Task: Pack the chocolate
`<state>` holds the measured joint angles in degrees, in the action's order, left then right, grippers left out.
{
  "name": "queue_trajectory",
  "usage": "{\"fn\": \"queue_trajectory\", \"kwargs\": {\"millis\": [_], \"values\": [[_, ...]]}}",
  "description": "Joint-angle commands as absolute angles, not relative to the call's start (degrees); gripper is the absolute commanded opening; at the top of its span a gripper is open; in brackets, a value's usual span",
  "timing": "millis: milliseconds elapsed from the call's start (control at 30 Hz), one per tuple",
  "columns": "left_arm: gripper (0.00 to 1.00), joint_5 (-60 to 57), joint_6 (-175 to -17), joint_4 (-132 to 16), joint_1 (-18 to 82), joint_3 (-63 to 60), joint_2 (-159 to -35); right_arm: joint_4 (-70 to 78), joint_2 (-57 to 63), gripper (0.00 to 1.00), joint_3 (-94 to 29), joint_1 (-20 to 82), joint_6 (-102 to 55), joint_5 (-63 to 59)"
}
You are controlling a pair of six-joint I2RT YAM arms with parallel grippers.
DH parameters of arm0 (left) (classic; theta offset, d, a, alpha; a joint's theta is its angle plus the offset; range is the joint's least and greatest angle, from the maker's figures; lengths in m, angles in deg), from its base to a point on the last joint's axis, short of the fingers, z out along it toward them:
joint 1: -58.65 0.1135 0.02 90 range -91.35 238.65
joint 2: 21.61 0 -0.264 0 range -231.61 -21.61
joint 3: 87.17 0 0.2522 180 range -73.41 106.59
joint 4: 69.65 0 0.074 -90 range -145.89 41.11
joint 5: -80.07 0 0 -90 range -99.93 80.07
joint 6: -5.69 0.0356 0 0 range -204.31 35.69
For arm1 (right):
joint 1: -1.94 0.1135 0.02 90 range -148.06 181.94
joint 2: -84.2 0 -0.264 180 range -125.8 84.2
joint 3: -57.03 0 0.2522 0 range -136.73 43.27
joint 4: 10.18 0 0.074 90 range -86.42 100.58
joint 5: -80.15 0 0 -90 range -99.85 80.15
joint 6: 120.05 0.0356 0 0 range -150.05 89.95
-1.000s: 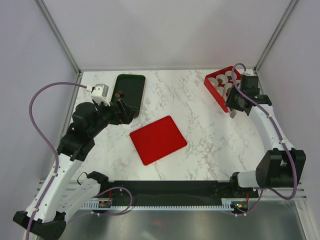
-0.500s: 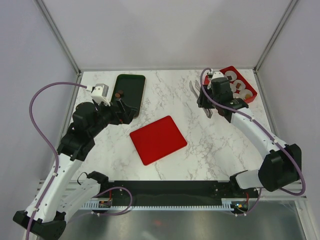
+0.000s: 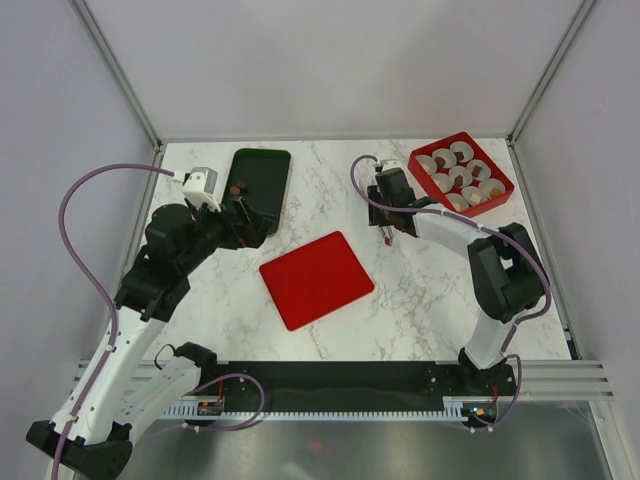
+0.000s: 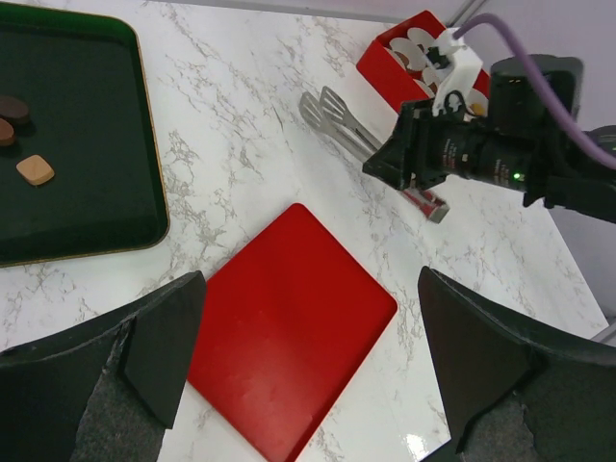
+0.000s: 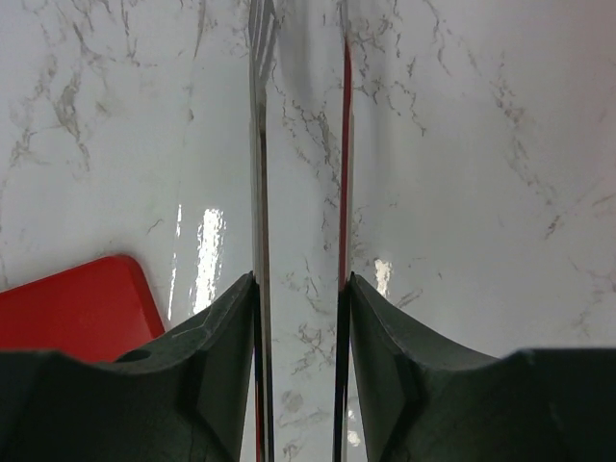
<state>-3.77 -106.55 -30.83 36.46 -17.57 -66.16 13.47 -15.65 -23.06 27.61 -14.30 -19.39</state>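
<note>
Swung from the red box [image 4: 380, 63] out over the surface [image 3: 420, 270], the right claw [image 5: 300, 284] grips the tongs [image 4: 332, 117], the left claw [image 4: 310, 279] gapes empty, and three chocolates [image 4: 37, 169] remain on the dark tray [image 4: 96, 125], so packing looks unfinished.

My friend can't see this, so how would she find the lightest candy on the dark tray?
Find the white marble table, then the dark green tray at its far left. Small chocolates sit together there; the tan candy is squarish and pale, while its neighbours are darker brown.
</note>
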Motion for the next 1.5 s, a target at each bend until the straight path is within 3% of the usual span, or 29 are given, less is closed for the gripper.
{"fn": "queue_trajectory", "kwargs": {"millis": [0, 567, 700, 833, 1100, 1467], "values": [[1.0, -4.2, -107.3, -33.6, 36.9, -17.8, -66.3, 8.1, -19.3, 0.49, -26.3, 28.5, -12.7, -22.9], [1.0, -5.4, -106.9, -33.5, 36.9, -17.9, -67.0, 4.0, -30.0, 0.62, -31.0, 28.9, -6.1, -23.5], [1.0, -5.6, -106.8, -33.5, 36.9, -17.9, -67.1, 4.0, -30.6, 0.78, -31.5, 28.9, -7.2, -24.3], [1.0, -5.8, -106.8, -33.5, 36.9, -17.9, -67.8, 6.1, -28.9, 0.87, -32.3, 28.9, -8.2, -25.0], [0.98, -1.3, -105.6, -33.2, 36.8, -17.2, -70.9, 17.5, -17.9, 0.98, -32.6, 28.9, -7.1, -23.7], [0.89, 7.1, -103.9, -24.5, 26.1, -10.2, -90.2, 22.2, 13.3, 0.98, -17.5, 28.6, -6.3, -26.8]]}}
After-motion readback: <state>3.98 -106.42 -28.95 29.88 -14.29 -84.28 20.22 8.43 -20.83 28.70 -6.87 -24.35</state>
